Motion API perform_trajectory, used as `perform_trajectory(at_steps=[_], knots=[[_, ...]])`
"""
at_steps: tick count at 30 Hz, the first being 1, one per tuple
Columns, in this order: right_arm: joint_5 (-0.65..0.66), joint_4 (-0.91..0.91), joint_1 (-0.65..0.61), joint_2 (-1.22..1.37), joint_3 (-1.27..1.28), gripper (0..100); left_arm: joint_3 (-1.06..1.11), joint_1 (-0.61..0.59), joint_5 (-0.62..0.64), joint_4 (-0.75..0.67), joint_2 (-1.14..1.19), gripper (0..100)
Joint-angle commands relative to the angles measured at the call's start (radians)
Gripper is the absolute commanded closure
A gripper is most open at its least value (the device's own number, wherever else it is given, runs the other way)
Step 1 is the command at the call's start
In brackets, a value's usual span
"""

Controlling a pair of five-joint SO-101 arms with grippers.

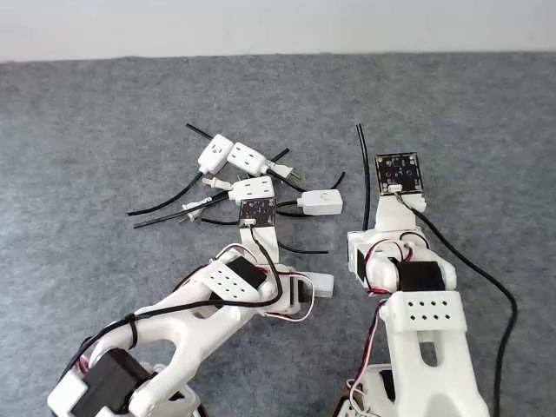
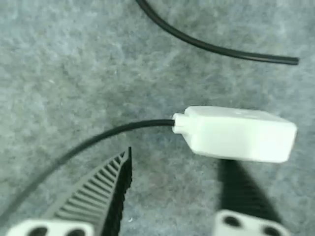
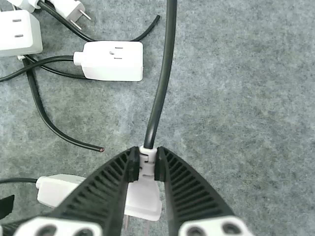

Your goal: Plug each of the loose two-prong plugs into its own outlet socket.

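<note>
From the right wrist, the ribbed right claw (image 3: 146, 158) clamps a smooth white two-prong plug (image 3: 142, 199); from the left, the left claw (image 2: 179, 164) gapes beside a boxy white outlet socket (image 2: 238, 133).

- No letters, numbers or signs can be read on any outlet socket (image 3: 112, 60) or on the plug (image 3: 143, 197).
- Marks on the camera board (image 1: 399, 173) are too small to read.

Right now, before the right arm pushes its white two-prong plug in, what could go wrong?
1. The left gripper is open, not clamped on the white rectangular outlet block; pushed, it could slide on the grey felt mat.
2. The right gripper pinches the white two-prong plug near its black cord; it might pivot.
</note>
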Motion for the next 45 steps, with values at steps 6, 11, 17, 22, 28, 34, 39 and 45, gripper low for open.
perform_trajectory(at_steps=[6, 11, 17, 22, 28, 34, 39, 45], knots=[[-0.011, -0.022, -0.019, -0.027, -0.012, 99.0, -0.054, -0.032, 0.146, 0.006, -0.017, 42], [-0.011, -0.022, -0.019, -0.027, -0.012, 99.0, -0.059, -0.114, 0.14, 0.008, -0.017, 42], [-0.011, -0.022, -0.018, -0.027, -0.012, 99.0, -0.107, -0.121, -0.083, 0.123, -0.018, 42], [-0.011, -0.022, -0.018, -0.027, -0.012, 99.0, -0.13, -0.127, -0.132, 0.172, -0.018, 42], [-0.011, -0.022, -0.018, -0.027, -0.012, 99.0, -0.133, -0.129, -0.133, 0.172, -0.02, 42], [-0.011, -0.022, -0.019, -0.027, -0.012, 99.0, -0.127, -0.169, -0.279, 0.212, -0.213, 50], [-0.011, -0.022, -0.019, -0.027, -0.012, 99.0, -0.096, -0.226, -0.404, 0.258, -0.407, 73], [-0.011, -0.022, -0.019, -0.027, -0.012, 99.0, 0.044, -0.224, -0.404, 0.107, -0.364, 93]])
